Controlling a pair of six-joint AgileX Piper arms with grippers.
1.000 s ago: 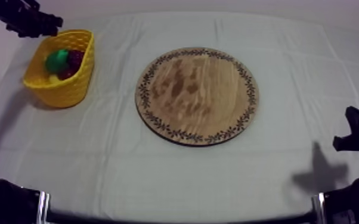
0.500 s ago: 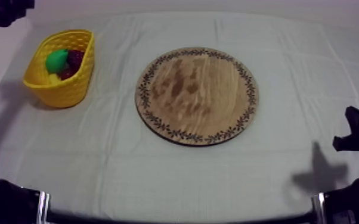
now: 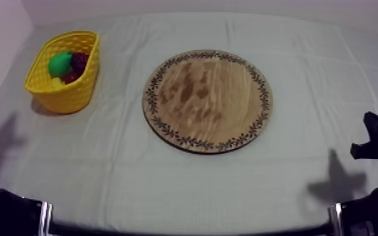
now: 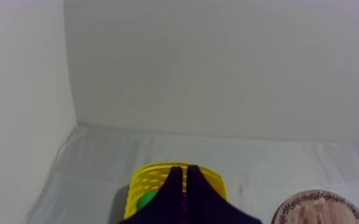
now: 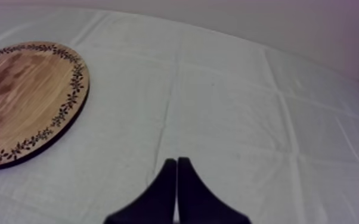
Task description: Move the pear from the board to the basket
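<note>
The pear (image 3: 59,63) lies in the yellow basket (image 3: 72,94), partly hidden by its rim, beside a dark fruit (image 3: 78,61) hard to identify. The left gripper (image 4: 185,170), pressed together, covers part of the basket; the right gripper (image 5: 176,161), pressed together, hangs near the wooden board (image 5: 15,89)

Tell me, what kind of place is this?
Probably an indoor robot test bench: a cloth-covered table, a bare wall behind it, and a toy pear in a yellow basket near a wooden board.
</note>
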